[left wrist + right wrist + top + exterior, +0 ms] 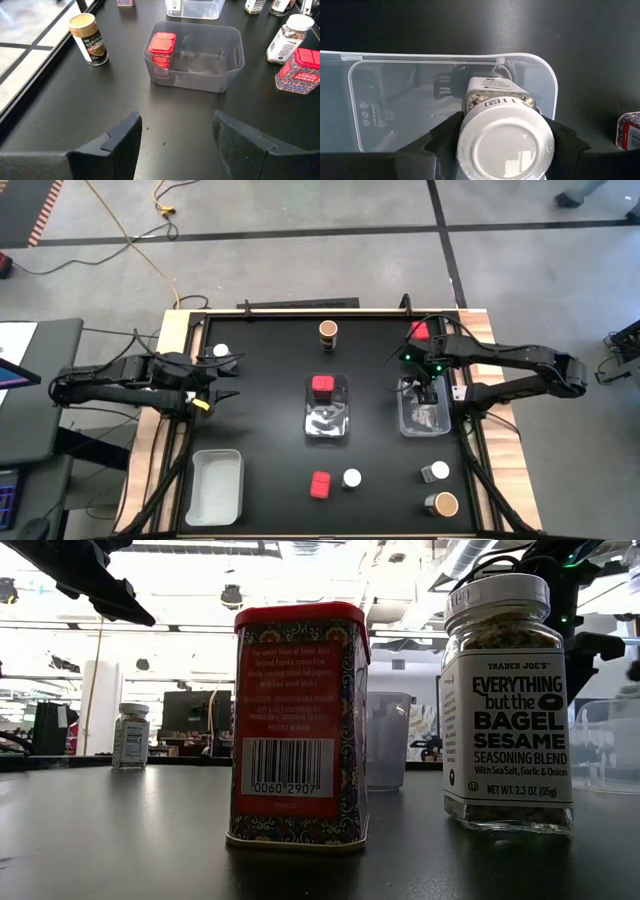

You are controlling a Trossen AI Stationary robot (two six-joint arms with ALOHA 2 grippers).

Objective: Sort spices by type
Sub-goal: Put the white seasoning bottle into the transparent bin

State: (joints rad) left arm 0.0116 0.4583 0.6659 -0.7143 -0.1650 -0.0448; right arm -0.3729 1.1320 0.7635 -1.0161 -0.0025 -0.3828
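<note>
My right gripper (427, 384) is over the clear right bin (424, 420), shut on a white-lidded jar (500, 97). My left gripper (222, 388) waits open near the table's left edge; its wrist view shows the open gap (177, 132). A red tin (322, 387) stands in the middle bin (328, 426). On the table stand a brown-topped jar (328, 331), a white-lidded jar (221, 352), a red tin (320, 484), a white-lidded jar (352, 478), another white-lidded jar (437, 471) and a brown-topped jar (443, 504). One red tin (420, 332) is partly behind the right arm. My right gripper pinches the white-lidded jar by its lid (470, 142), one finger on each side. The fingers come from above, pointing down. The jar stays upright below them, its glass body (495, 95) inside the right bin; whether its base rests on the bin floor I cannot tell.
An empty clear bin (215, 485) sits at the near left corner. In the low view the red tin (298, 725) and a bagel seasoning jar (510, 700) stand close to the camera. Bare black tabletop lies between the left arm and the middle bin.
</note>
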